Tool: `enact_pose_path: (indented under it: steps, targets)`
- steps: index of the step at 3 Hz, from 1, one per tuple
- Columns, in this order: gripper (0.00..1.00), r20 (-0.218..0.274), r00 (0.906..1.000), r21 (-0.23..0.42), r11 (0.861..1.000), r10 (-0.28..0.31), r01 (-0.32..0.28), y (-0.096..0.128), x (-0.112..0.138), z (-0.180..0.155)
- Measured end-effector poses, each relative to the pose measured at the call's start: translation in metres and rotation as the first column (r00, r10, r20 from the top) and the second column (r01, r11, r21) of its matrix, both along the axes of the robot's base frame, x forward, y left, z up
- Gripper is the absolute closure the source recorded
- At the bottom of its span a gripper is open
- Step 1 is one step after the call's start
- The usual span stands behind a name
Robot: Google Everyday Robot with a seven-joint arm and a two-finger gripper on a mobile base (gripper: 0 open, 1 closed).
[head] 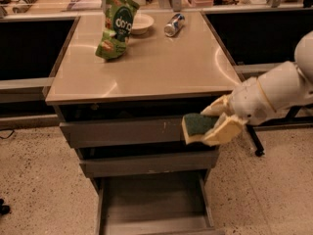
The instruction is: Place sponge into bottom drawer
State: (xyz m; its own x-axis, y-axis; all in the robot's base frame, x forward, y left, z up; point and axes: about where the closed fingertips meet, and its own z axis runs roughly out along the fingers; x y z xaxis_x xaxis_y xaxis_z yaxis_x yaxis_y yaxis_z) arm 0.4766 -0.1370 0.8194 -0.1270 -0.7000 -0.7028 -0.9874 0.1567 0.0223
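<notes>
My gripper (215, 121) is shut on the sponge (196, 126), dark green top over pale yellow foam, and holds it in the air in front of the top drawer front, at the cabinet's right side. The white arm reaches in from the right. The bottom drawer (151, 207) is pulled open below, a shallow grey tray with a bare floor. The sponge is well above it and toward its right edge.
On the tan cabinet top (142, 67) stand a green snack bag (115, 27), a white bowl (139, 22) and a lying silver can (174, 24). The middle drawer front (146, 163) sticks out slightly. Dark shelving flanks the cabinet; speckled floor lies around it.
</notes>
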Motion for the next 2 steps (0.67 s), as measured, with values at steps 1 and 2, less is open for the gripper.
enact_pose_path:
  steps: [1, 2]
  targets:
    - [1.0, -0.004, 0.9998, 0.006, 1.0, -0.018, 0.018, 0.004, -0.023, -0.077]
    - [1.0, -0.108, 0.9942, -0.035, 0.999, 0.004, -0.008, 0.021, -0.053, -0.198]
